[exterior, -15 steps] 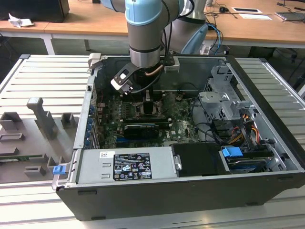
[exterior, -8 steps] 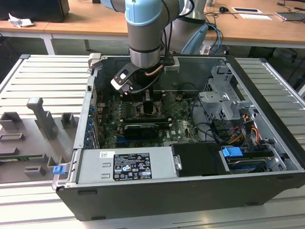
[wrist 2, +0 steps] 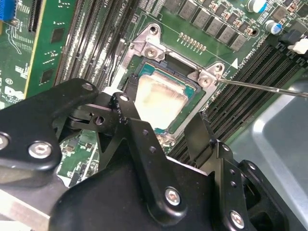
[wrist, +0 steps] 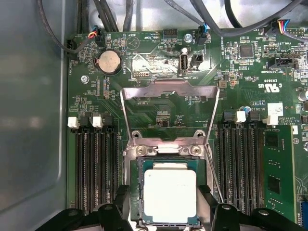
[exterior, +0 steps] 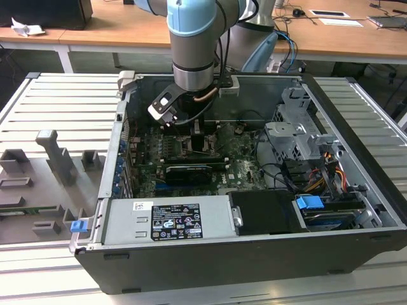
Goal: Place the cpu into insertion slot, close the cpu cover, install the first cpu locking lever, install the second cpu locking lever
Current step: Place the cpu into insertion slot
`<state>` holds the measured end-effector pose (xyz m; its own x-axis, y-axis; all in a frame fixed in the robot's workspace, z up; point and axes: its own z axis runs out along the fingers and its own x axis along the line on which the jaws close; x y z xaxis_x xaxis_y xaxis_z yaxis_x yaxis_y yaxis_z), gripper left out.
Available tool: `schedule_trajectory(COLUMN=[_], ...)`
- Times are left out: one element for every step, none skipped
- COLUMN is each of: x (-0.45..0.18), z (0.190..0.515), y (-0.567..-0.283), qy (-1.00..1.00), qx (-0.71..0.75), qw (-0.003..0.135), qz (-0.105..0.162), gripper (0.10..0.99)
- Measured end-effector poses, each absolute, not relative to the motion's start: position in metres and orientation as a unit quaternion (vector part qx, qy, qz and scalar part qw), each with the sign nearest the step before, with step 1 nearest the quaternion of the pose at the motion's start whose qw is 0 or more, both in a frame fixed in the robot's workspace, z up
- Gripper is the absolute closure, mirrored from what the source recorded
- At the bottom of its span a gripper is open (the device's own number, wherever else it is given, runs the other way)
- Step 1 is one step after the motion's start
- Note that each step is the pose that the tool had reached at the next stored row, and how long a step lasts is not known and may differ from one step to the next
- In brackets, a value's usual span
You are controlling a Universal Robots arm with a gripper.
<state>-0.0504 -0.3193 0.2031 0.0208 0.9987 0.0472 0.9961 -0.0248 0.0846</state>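
The cpu (wrist: pixel 171 195) (wrist 2: pixel 159 101) lies flat in the insertion slot (wrist: pixel 166 150) (wrist 2: pixel 151 50), pale metal top up. My gripper (wrist: pixel 166 207) (wrist 2: pixel 166 113) (exterior: pixel 198 143) hangs low over it, open. One black finger (wrist: pixel 122 202) stands on each side of the chip, a little apart from its edges. The cpu cover (wrist: pixel 168 89) is swung up and back on its hinge, and the green board shows through its window. A thin wire locking lever (wrist 2: pixel 264 87) (wrist: pixel 212 163) stands raised beside the socket.
Long black memory slots (wrist: pixel 96 163) (wrist: pixel 240 159) flank the socket. A coin battery (wrist: pixel 109 61) and cables (wrist: pixel 211 24) lie beyond the cover. In the exterior view the case (exterior: pixel 356 210) walls, drive cage (exterior: pixel 299 136) and power supply (exterior: pixel 168 219) hem in the arm.
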Motion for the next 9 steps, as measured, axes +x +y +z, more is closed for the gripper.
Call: schedule_trajectory(x=[-0.0504, -0.0504, -0.0504, -0.0504, -0.0505, -0.0504, -0.0504, -0.0504, -0.0504], z=[0.2060, 0.2065, 0.2065, 0.2065, 0.2062, 0.2053, 0.2046, 0.2039, 0.2035], y=[-0.3194, -0.3194, -0.3195, -0.3196, -0.3197, -0.3198, -0.3198, -0.3199, -0.3199], qy=[0.698, 0.698, 0.698, 0.698, 0.698, 0.699, 0.699, 0.699, 0.699], qx=[0.714, 0.714, 0.714, 0.714, 0.714, 0.714, 0.714, 0.714, 0.714], qw=[0.015, 0.015, 0.016, 0.017, 0.019, 0.021, 0.021, 0.021, 0.021], qz=[0.045, 0.045, 0.045, 0.044, 0.041, 0.039, 0.039, 0.039, 0.039], gripper=[0.427, 0.427, 0.427, 0.427, 0.427, 0.427, 0.427, 0.427, 0.427])
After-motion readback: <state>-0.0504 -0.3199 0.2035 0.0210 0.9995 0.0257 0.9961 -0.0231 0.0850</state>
